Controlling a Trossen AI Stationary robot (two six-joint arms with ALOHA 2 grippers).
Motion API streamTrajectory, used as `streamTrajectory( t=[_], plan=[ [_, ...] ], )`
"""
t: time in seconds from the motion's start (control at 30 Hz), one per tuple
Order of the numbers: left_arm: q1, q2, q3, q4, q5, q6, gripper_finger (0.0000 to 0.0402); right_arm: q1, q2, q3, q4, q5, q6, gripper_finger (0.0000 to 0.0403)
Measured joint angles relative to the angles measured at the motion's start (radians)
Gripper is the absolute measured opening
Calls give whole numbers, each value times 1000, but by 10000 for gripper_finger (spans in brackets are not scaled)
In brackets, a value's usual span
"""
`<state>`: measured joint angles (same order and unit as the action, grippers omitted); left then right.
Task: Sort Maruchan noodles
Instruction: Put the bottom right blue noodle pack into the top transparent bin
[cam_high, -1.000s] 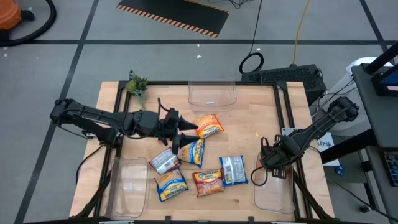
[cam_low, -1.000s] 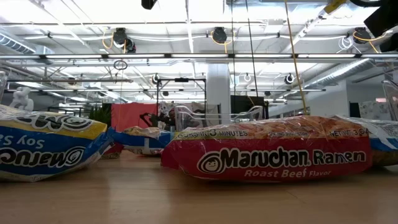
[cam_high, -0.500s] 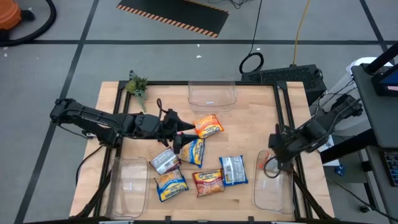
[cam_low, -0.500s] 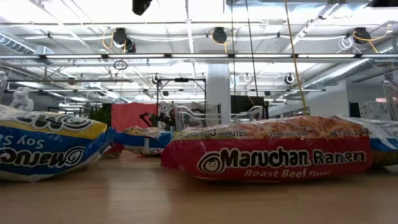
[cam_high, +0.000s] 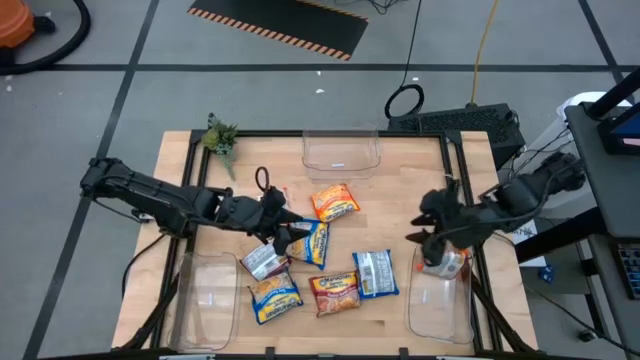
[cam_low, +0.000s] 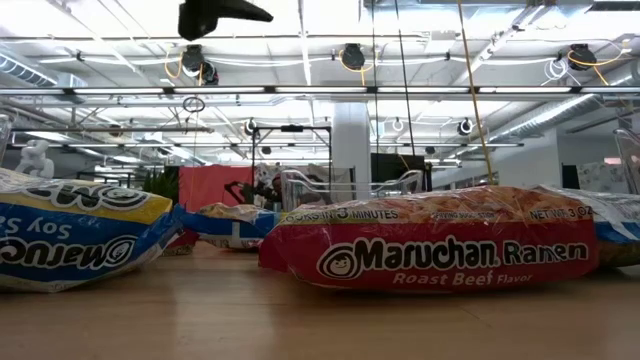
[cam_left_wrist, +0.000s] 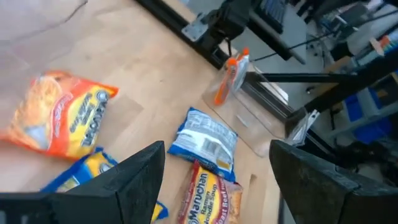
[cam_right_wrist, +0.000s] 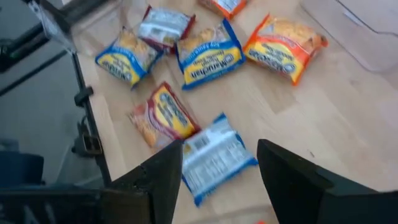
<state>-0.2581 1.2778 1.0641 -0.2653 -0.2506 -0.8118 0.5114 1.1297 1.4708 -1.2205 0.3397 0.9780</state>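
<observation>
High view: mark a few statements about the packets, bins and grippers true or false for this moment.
1. An orange packet lies in the right bin. True.
2. The left gripper holds a packet. False: its jaws are open and empty, above the packets.
3. The far bin holds two packets. False: no packet shows in it.
4. The red packet lies between a blue-and-yellow packet and a blue-and-white packet. True.
5. The right gripper is by the right bin, jaws open. True.

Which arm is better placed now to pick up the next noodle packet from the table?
Probably the left: the left gripper, open and empty, hovers right at the blue-and-yellow packet. The right gripper, also open, is beside the right bin.
</observation>
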Motion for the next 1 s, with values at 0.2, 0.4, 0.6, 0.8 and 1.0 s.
streamTrajectory(
  t=[0.2, 0.4, 0.6, 0.8, 1.0],
  plan=[
    [-1, -11, 0, -3, 147, -17, 291, -97, 102, 0, 131, -129, -65, 199],
    [27, -11, 0, -54, 274, 42, 291, -197, 210, 0, 175, -373, -88, 199],
    [53, -11, 0, -142, 326, 106, 291, -276, 339, 0, 132, -586, -223, 199],
    [53, -11, 0, -217, 352, 103, 291, -311, 453, 0, 137, -701, -516, 199],
    [51, 17, -2, -271, 326, 214, 291, -327, 533, -8, 103, -716, -908, 199]
  ],
)
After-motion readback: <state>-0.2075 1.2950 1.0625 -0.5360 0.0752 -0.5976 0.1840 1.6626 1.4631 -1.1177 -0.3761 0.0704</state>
